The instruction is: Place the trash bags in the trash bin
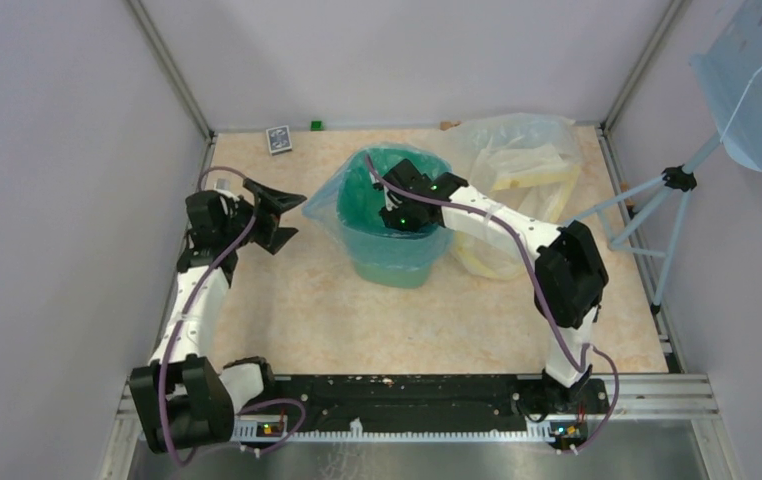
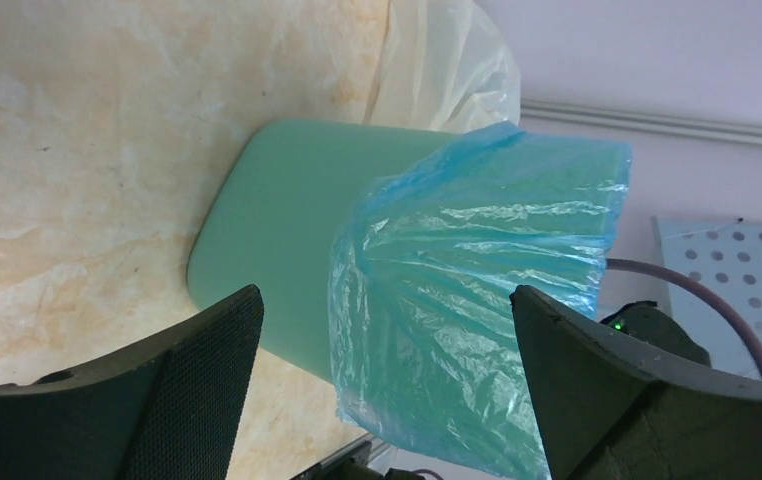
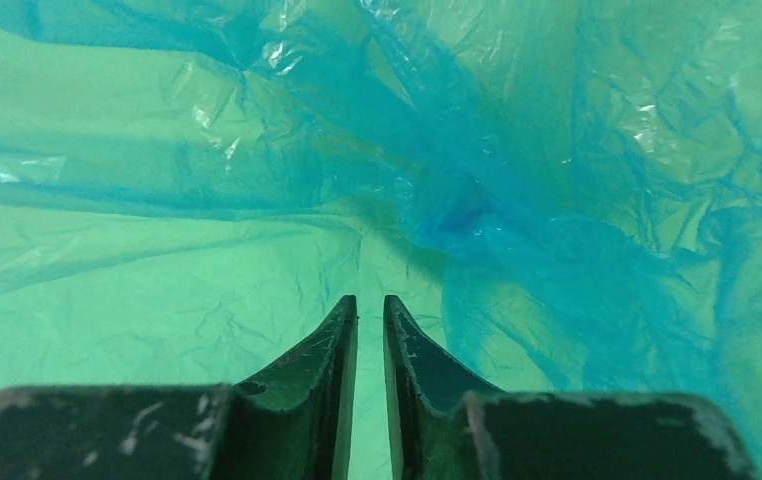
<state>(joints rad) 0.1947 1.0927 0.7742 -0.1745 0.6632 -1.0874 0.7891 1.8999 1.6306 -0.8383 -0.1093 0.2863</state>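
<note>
The mint-green trash bin (image 1: 397, 262) stands upright at the table's middle. The thin blue trash bag (image 1: 329, 200) lines it, and its mouth is draped over the rim on the left. My right gripper (image 1: 389, 195) reaches down inside the bin. In the right wrist view it (image 3: 369, 305) is nearly closed on nothing, just above the crinkled blue bag (image 3: 517, 230) on the bin floor. My left gripper (image 1: 282, 215) is open and empty, just left of the bin. In the left wrist view it (image 2: 387, 330) faces the bin (image 2: 287, 220) and the bag's overhang (image 2: 477, 270).
A larger clear, yellow-banded plastic bag (image 1: 517, 160) lies behind and right of the bin. A small card box (image 1: 278, 139) and a green cube (image 1: 316, 125) sit by the back wall. A tripod (image 1: 657, 200) with a perforated blue panel (image 1: 757, 80) stands at the right.
</note>
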